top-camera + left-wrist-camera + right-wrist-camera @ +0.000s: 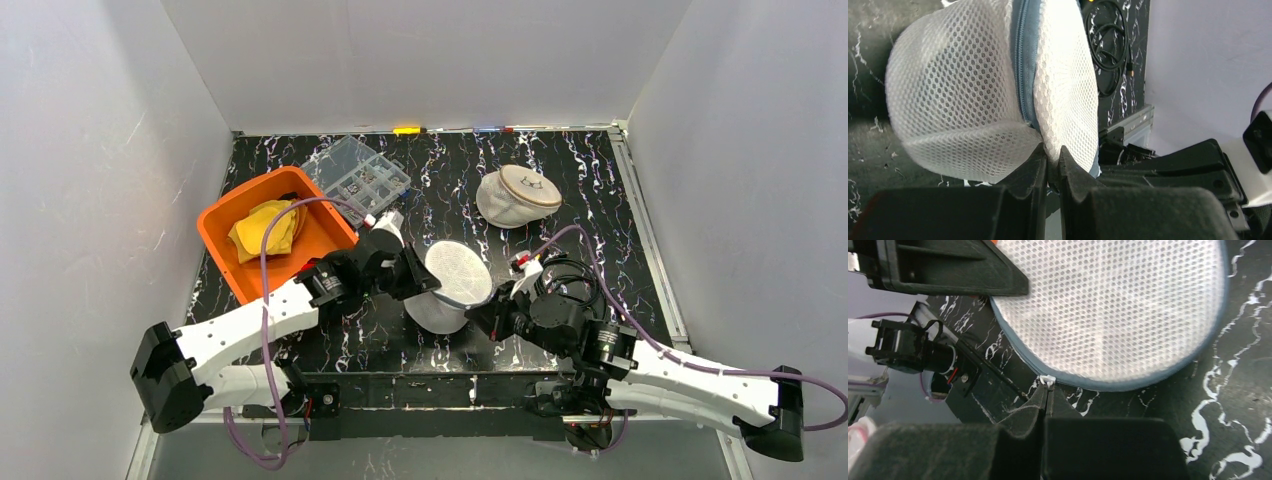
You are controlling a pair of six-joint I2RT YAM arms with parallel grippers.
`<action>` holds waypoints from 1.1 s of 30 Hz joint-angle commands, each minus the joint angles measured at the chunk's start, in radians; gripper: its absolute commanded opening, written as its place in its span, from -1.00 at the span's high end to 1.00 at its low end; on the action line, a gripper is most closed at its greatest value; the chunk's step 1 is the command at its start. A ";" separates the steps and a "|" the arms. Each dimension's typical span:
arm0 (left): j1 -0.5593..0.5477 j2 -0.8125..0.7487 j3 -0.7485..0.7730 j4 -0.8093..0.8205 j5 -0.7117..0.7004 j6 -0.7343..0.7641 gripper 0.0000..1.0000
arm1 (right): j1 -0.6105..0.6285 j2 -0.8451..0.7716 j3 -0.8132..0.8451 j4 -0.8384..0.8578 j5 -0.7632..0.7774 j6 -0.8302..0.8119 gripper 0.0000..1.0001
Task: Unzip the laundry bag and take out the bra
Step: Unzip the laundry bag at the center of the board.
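The laundry bag sits mid-table between the 2 arms, the left gripper pinched on its mesh beside the zipper, the right gripper closed on the white pull tab. The right should draw the tab along the seam's curve while the left holds the mesh taut.

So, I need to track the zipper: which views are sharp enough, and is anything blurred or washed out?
Left wrist: bag mesh and zipper crisp, the left gripper dark and soft. Right wrist: zipper pull sharp, the right gripper a blurred black mass. Top external: even light, zipper too small to follow.
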 commanded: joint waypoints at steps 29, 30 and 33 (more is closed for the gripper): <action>0.192 0.145 0.051 0.115 0.411 0.235 -0.28 | 0.003 -0.117 -0.027 -0.127 0.092 0.036 0.97; 0.192 0.128 0.047 0.097 0.402 0.228 -0.34 | 0.003 -0.111 -0.023 -0.120 0.090 0.035 0.97; 0.193 0.056 0.020 0.044 0.365 0.197 -0.46 | 0.003 -0.098 -0.015 -0.095 0.077 0.033 0.97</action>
